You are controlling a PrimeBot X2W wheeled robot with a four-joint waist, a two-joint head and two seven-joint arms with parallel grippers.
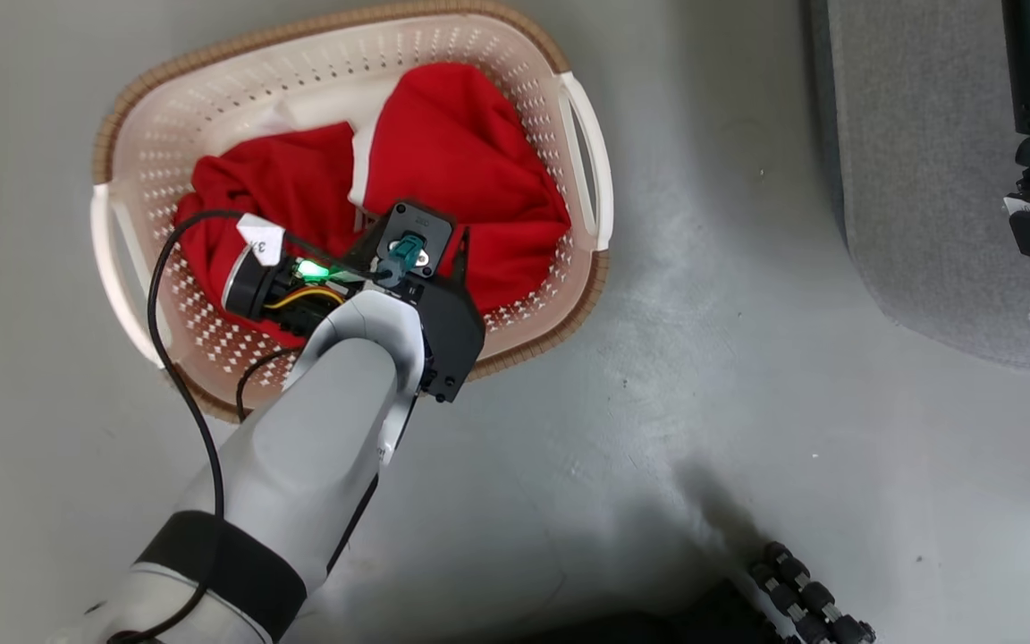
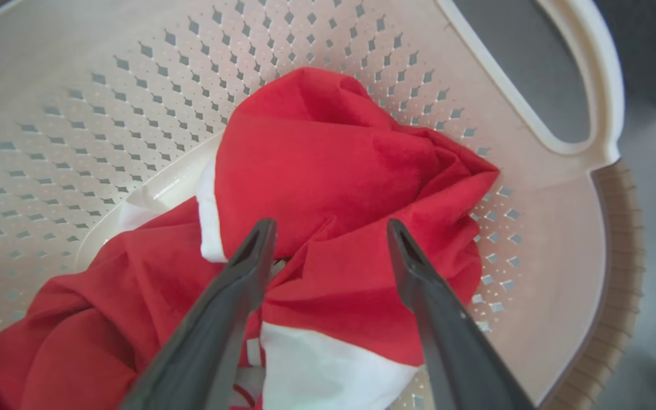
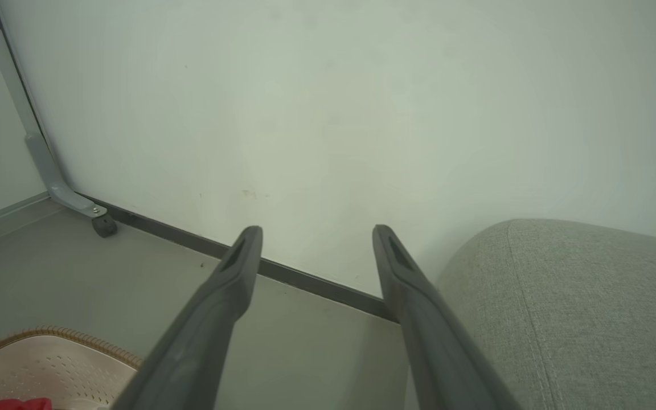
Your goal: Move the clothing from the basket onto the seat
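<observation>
Two long, dark, tapering fingers [image 2: 220,319] of the left gripper [image 2: 329,228] were spread wide apart above the clothing [image 1: 452,161], gripping nothing; whether their tips touched the cloth could not be told. The clothing, soft bright red fabric with white trim, lay crumpled in loose folds inside the basket [image 1: 238,98]. The basket was a cream-white plastic tub, oval-rectangular, its walls pierced by rows of small diamond-shaped holes, with a brown woven-look rim and smooth white loop handles at its sides. It stood on a smooth grey floor [image 1: 703,376]. The pale, rounded left forearm [image 1: 318,447] reached over the basket's near rim. To the right, apart from the basket, was the seat [image 1: 926,197], a light grey cushion of woven upholstery with a rounded corner and a stitched seam. The right gripper [image 3: 316,230] hung in the air just beside that corner, its matching dark fingers parted and empty, pointing at a plain pale wall [image 3: 333,102] with a dark baseboard.
</observation>
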